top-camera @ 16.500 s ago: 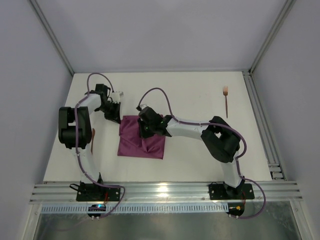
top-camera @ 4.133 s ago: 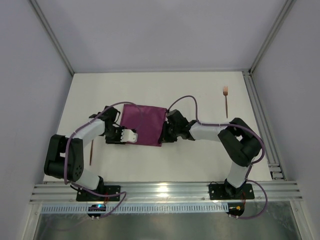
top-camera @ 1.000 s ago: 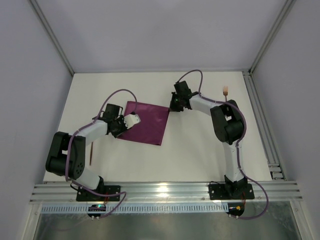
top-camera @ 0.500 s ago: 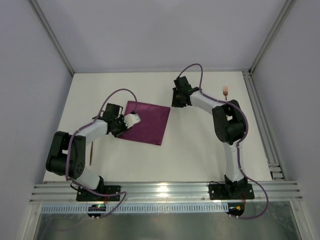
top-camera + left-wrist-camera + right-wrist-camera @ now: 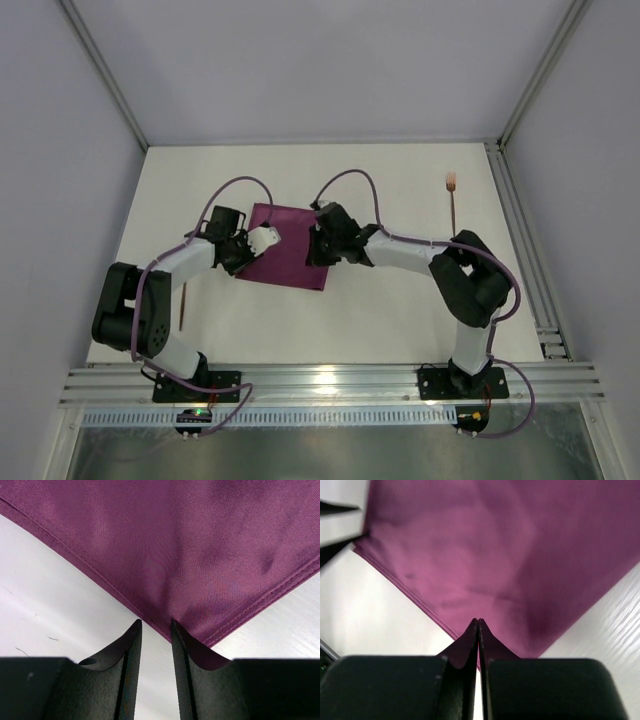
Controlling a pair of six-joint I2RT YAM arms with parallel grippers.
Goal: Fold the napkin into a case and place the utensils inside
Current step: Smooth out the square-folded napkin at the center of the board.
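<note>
The maroon napkin point(image 5: 284, 250) lies flat on the white table, between the two arms. My left gripper point(image 5: 262, 238) is at its left edge. In the left wrist view that gripper point(image 5: 156, 622) is open, with bare table between the fingers; one fingertip overlaps the napkin point(image 5: 190, 545) hem. My right gripper point(image 5: 318, 245) hangs over the napkin's right edge. In the right wrist view it point(image 5: 478, 621) is shut, tips above the napkin point(image 5: 510, 545) near its hem; no cloth shows between them. A copper fork point(image 5: 453, 200) lies far right. A second thin utensil point(image 5: 183, 302) lies beside the left arm.
Grey walls close in the table on three sides. An aluminium rail point(image 5: 525, 240) runs along the right edge, and another rail point(image 5: 330, 382) crosses the near edge at the arm bases. Cables loop above both arms.
The right gripper has swung from beyond the napkin's far right corner back over its right edge, shutting as it came. The left gripper has stayed at the left edge.
</note>
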